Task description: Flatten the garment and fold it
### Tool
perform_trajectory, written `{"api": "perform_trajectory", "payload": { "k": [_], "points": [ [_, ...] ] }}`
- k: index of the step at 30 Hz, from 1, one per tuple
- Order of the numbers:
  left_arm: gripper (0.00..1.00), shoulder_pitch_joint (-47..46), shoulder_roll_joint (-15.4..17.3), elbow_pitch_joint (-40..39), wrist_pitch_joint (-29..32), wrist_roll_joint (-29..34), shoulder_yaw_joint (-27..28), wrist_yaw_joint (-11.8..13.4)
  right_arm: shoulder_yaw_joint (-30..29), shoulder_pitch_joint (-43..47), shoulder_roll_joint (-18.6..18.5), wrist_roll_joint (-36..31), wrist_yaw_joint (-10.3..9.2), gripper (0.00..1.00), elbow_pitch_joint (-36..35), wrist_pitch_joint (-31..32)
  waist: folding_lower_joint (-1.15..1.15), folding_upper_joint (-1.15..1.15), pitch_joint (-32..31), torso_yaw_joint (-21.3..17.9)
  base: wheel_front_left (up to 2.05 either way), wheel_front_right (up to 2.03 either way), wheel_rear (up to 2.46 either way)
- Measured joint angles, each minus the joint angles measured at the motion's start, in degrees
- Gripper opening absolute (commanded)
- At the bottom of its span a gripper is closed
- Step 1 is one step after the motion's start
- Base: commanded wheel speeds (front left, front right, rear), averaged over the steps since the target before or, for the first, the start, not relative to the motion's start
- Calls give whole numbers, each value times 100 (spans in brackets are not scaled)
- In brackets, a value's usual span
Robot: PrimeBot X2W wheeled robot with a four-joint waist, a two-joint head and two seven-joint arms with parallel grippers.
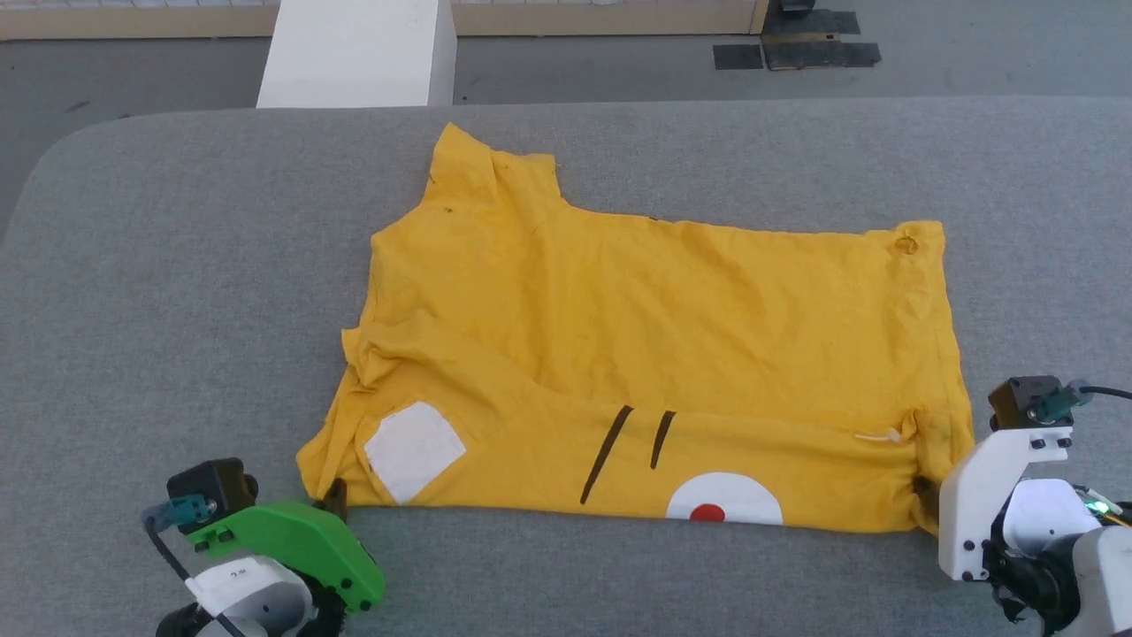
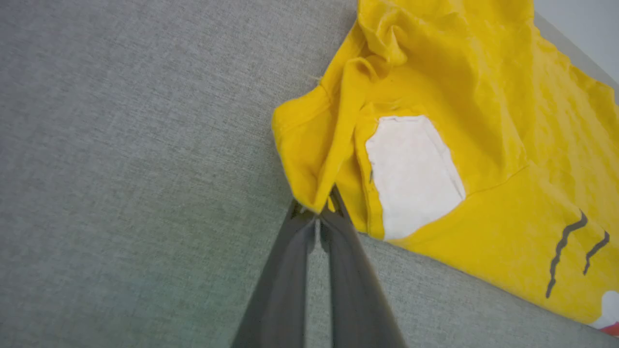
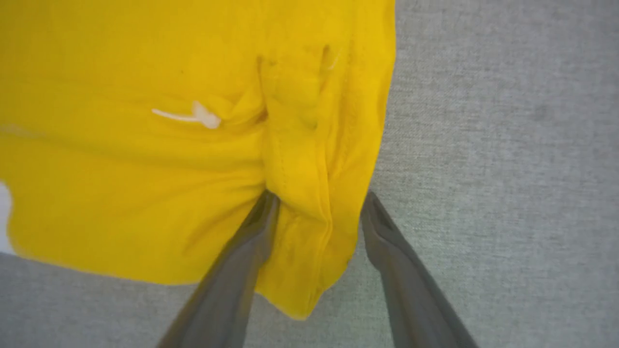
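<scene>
The garment, a bright yellow T-shirt, lies spread on the grey table with its near strip folded over, showing a white patch, two black stripes and a white circle with a red dot. My left gripper sits at the near-left corner. In the left wrist view its fingers are shut, pinching the edge of the garment beside the white patch. My right gripper is at the near-right corner. Its fingers stand open, straddling a bunched fold of the garment.
A white block stands beyond the table's far edge. Black tape patches lie on the floor at the back right. Bare grey cloth surrounds the shirt on all sides, and the table's far-left corner is rounded.
</scene>
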Motion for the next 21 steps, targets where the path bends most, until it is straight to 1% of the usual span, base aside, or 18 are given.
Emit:
{"api": "perform_trajectory", "payload": {
  "k": [4, 7, 10, 13, 18, 21],
  "points": [
    [0, 5, -2, 2, -49, -57, 51, -49, 75, -15, -82, 369, 0, 0, -92, 32, 0, 0, -135, -9, 0, 0, 0],
    [0, 54, 23, -110, -38, -85, 116, -45, 83, -7, -289, 515, 1, 0, -334, 110, 0, 0, -287, -29, 0, 0, 0],
    [0, 258, 144, -342, 56, -49, 148, 90, 48, 30, -541, 698, 1, 0, -612, 286, 0, 0, -457, -52, 0, 0, 0],
    [0, 516, 168, -586, 201, -51, 153, 233, -2, 152, -716, 788, 3, 0, -727, 501, 0, 0, -595, -61, 0, 0, 0],
    [0, 979, 164, -765, 454, -71, 41, 458, -168, 554, -724, 849, 3, 0, -717, 768, 0, 0, -749, -33, 0, 0, 0],
    [0, 1080, 113, -602, 494, -167, 7, 435, -189, 749, -667, 790, 3, 0, -595, 820, 0, 0, -761, 6, 0, 0, 0]
  ]
}}
